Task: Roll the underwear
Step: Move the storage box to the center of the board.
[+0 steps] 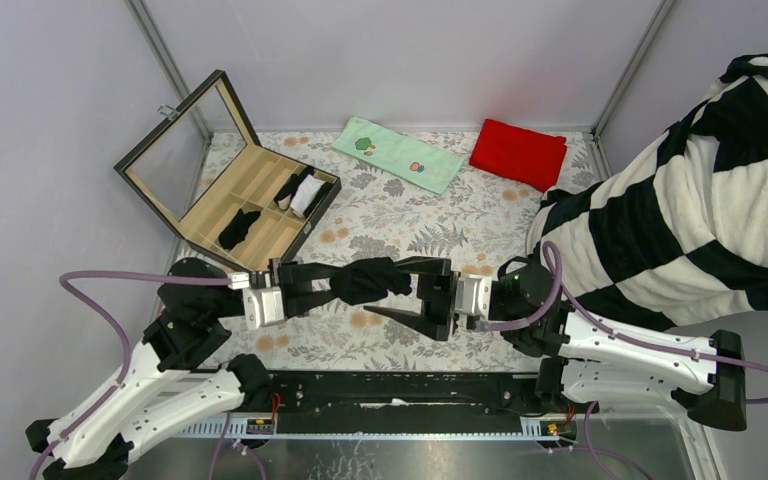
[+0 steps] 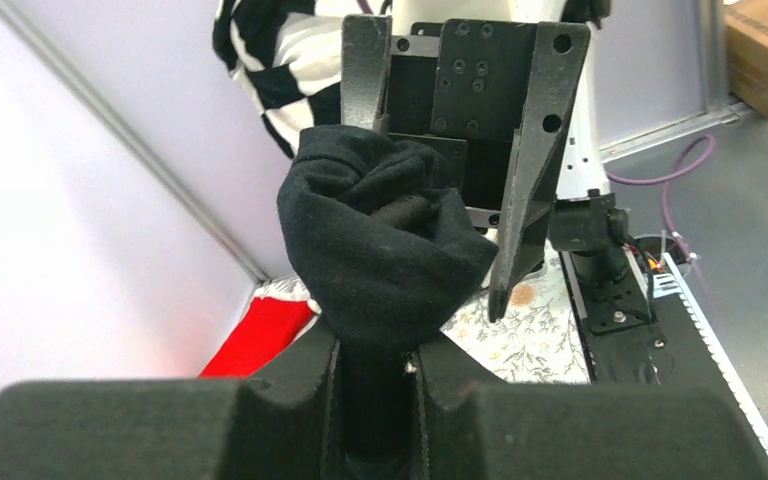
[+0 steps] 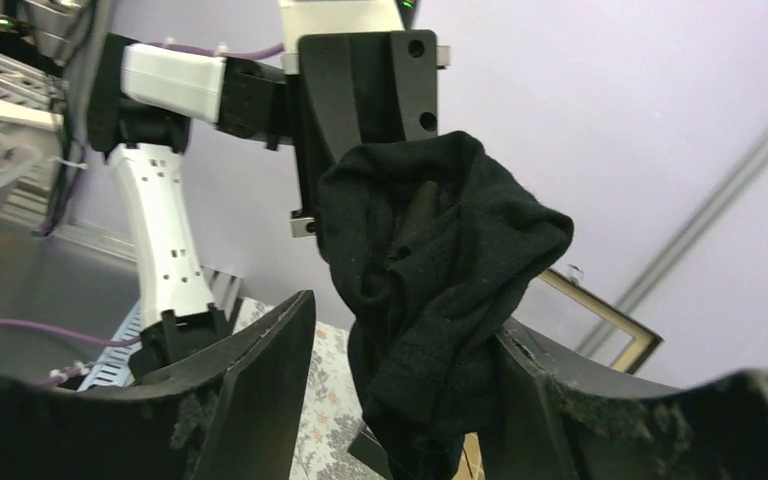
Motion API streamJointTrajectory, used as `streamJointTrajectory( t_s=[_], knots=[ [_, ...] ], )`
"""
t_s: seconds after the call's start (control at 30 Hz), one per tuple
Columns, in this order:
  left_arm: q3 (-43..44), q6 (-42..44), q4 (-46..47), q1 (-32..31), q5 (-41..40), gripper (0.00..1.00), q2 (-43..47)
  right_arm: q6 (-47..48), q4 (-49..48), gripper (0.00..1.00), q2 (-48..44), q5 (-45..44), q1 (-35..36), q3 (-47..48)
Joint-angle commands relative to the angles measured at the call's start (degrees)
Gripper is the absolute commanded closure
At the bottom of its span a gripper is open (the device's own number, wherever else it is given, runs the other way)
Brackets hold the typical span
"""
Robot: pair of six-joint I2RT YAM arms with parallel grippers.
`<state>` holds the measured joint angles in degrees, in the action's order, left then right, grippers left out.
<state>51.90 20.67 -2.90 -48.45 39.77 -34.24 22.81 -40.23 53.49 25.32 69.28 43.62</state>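
A bunched black piece of underwear (image 1: pixel 368 280) hangs in the air between my two grippers, above the table's front middle. My left gripper (image 1: pixel 325 285) is shut on one end of it; in the left wrist view the cloth (image 2: pixel 385 250) bulges out just past the left gripper (image 2: pixel 378 355). My right gripper (image 1: pixel 390 288) faces it from the right and stands open around the bundle. In the right wrist view the underwear (image 3: pixel 430 280) hangs between the right gripper (image 3: pixel 405 315) fingers, resting against the right finger (image 3: pixel 520 400) and apart from the left one.
An open wooden box (image 1: pixel 222 210) with a glass lid stands at the back left, with two more black pieces (image 1: pixel 238 228) and a white one (image 1: pixel 307 193) in its compartments. A green cloth (image 1: pixel 397 152) and red cloth (image 1: pixel 518 153) lie at the back. A striped blanket (image 1: pixel 690 210) fills the right side.
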Motion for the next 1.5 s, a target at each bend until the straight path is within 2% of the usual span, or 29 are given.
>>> streamJointTrajectory(
  t_s=[0.0,0.3,0.43,0.53,0.7,0.73,0.8,0.97,1.17,1.33,1.4,1.47],
  knots=[
    [-2.3,-4.4,11.1,0.4,-14.5,1.00,1.0,-1.6,-1.5,0.41,1.0,-2.6,0.5,-0.1],
    [-2.9,-4.7,11.9,0.4,-16.5,1.00,0.4,-5.3,-5.8,0.51,2.5,-3.4,0.5,-0.7],
    [-3.0,-3.7,10.8,0.4,-16.8,1.00,0.4,-6.2,-5.7,0.67,1.7,-4.1,0.5,-0.8],
    [-3.3,-3.3,10.3,0.5,-17.0,1.00,0.5,-7.2,-5.4,0.74,1.5,-4.5,0.5,-0.9],
    [-3.1,-1.9,8.3,0.5,-16.9,1.00,0.4,-9.1,-5.4,0.99,1.7,-4.6,0.5,-1.0],
    [-3.1,-1.6,7.8,0.4,-16.6,1.00,0.3,-9.8,-5.8,1.00,1.8,-4.7,0.5,-1.1],
    [-2.7,-0.6,6.3,0.4,-16.0,0.99,0.3,-10.5,-6.6,1.00,1.9,-4.9,0.4,-1.3],
    [-0.6,3.6,-1.0,0.4,-12.0,0.72,0.0,-10.0,-5.7,1.00,1.4,-4.8,0.5,-1.2],
    [2.1,8.4,-10.5,0.5,-6.8,0.53,-0.2,-9.6,-4.7,1.00,0.3,-4.6,0.5,-1.2],
    [2.5,9.0,-12.0,0.5,-6.0,0.51,-0.6,-9.8,-4.6,1.00,-0.1,-4.5,0.5,-1.3],
    [2.6,8.9,-12.2,0.5,-5.6,0.55,-0.9,-9.9,-4.8,1.00,-0.1,-4.5,0.5,-1.3],
    [2.9,8.9,-12.6,0.4,-5.3,0.64,-1.2,-9.9,-4.7,1.00,-0.1,-4.4,0.5,-1.4]
  ],
)
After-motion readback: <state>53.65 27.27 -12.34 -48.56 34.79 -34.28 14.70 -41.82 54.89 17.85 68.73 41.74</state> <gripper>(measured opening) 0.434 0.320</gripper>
